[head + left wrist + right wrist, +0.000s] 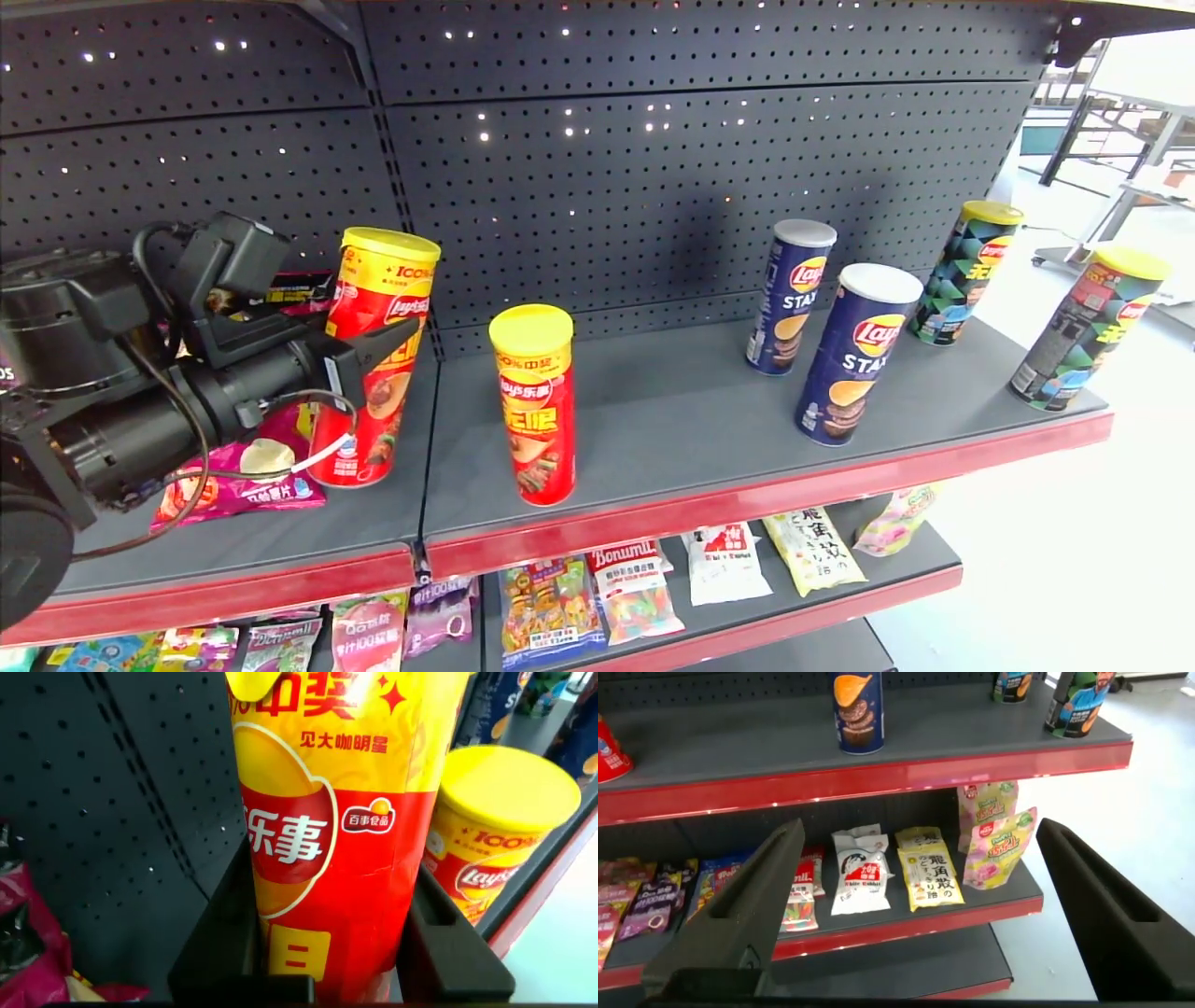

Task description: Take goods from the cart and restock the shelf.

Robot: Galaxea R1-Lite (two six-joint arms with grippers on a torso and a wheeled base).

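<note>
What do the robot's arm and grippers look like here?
The left arm is black, built of cylindrical segments with a boxy module on top; black and white cables loop beside it. The left gripper and right gripper have matte black, wedge-shaped fingers.

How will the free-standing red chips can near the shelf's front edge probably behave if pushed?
The red chips can is tall and narrow, so a high push would likely tip it. Being round, it may then roll off the shelf edge. Its glossy wall looks slippery.
</note>
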